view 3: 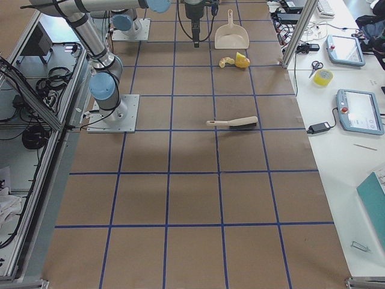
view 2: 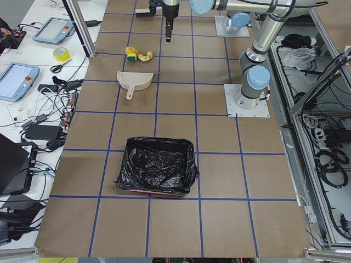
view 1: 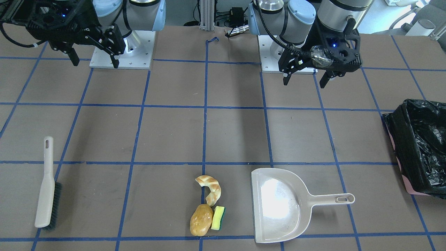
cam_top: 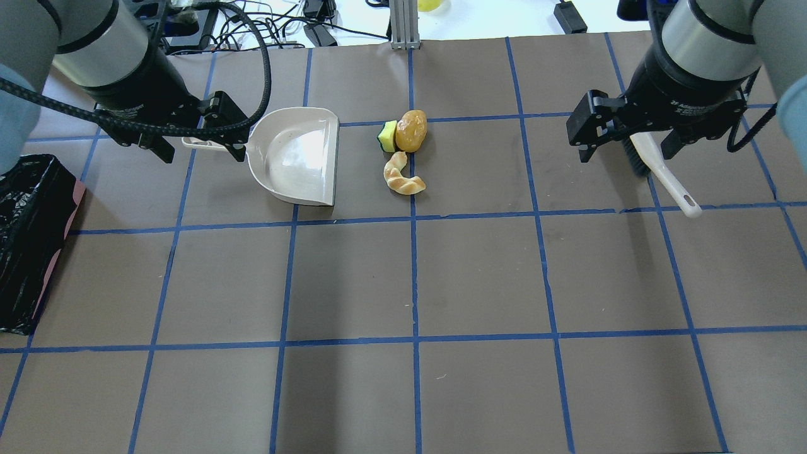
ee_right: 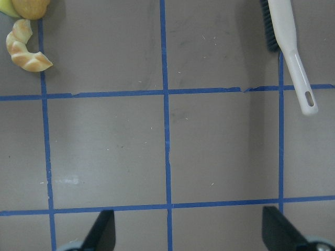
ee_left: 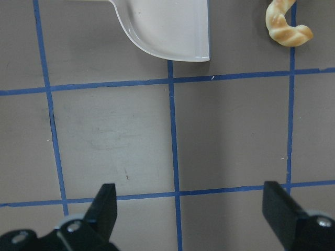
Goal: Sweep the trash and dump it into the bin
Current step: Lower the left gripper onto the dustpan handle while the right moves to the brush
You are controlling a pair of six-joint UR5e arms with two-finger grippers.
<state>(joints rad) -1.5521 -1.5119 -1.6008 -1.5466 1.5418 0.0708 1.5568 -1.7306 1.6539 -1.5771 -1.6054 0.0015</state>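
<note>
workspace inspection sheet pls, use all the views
surface: brown table with a blue tape grid.
job's things: croissant, potato and sponge lie close together beside the open mouth of the empty dustpan. The brush lies flat, apart, on the robot's right. The bin, lined with a black bag, is at the left end.
clutter: one lifted tape end near the arm bases.
grippers: left gripper and right gripper are both open, empty and above the table.
cables: a black cable runs along the left arm; loose wiring lies beyond the table edge.
surroundings: side bench with a tablet and a tape roll.
</note>
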